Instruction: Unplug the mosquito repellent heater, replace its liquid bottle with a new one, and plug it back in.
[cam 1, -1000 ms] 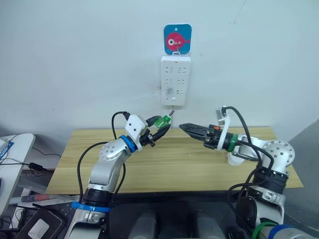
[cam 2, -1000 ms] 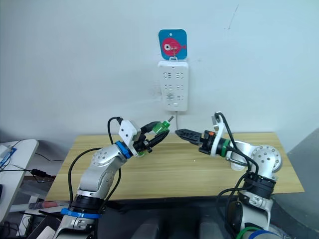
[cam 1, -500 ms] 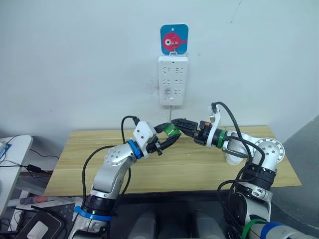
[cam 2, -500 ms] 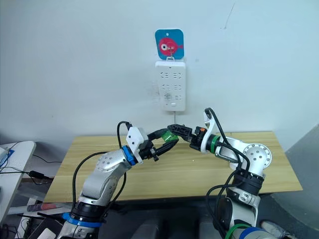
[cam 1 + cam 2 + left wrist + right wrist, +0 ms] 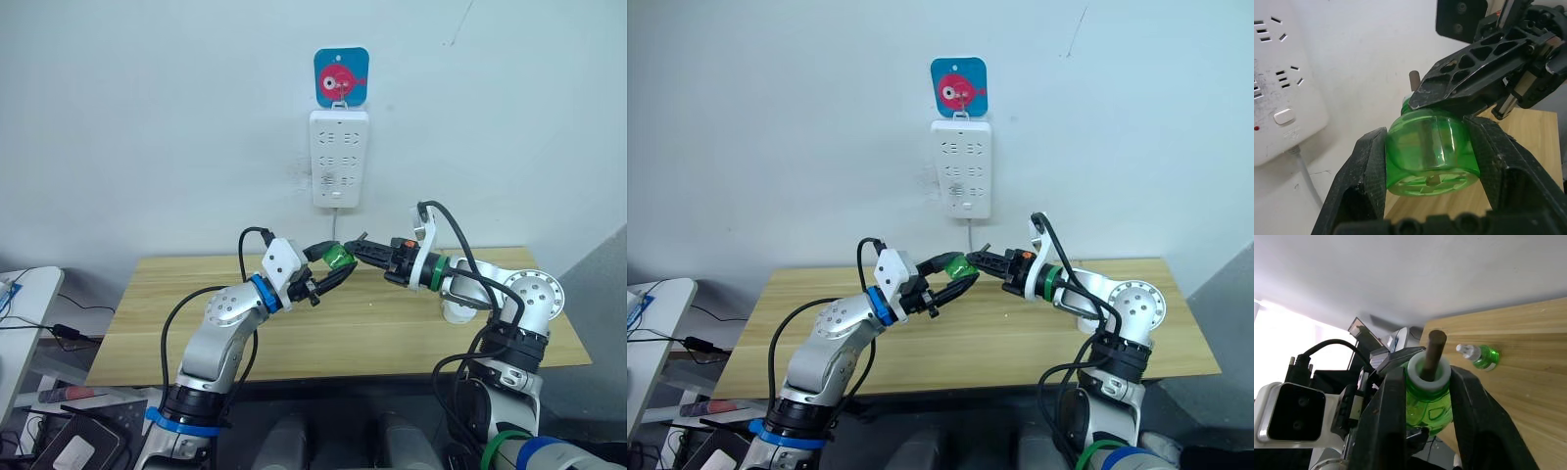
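My left gripper [image 5: 336,264] is shut on the body of a green liquid bottle [image 5: 339,258], held above the table below the wall strip. In the left wrist view both fingers press the bottle [image 5: 1430,159] from either side. My right gripper [image 5: 357,249] reaches in from the right, shut around the bottle's white neck [image 5: 1428,373], with the brown wick sticking out between the fingers. A small white rounded thing [image 5: 454,311], apparently the mosquito repellent heater, sits on the table, mostly hidden behind my right forearm.
A white power strip [image 5: 339,159] hangs on the wall under a blue fish hook [image 5: 342,76], its cord running down. A second green bottle [image 5: 1480,356] stands upright on the wooden table [image 5: 343,338]. A grey side table stands at the far left.
The right gripper moved left from an open stance apart from the bottle and has shut on its neck. The left arm brought the bottle slightly right.
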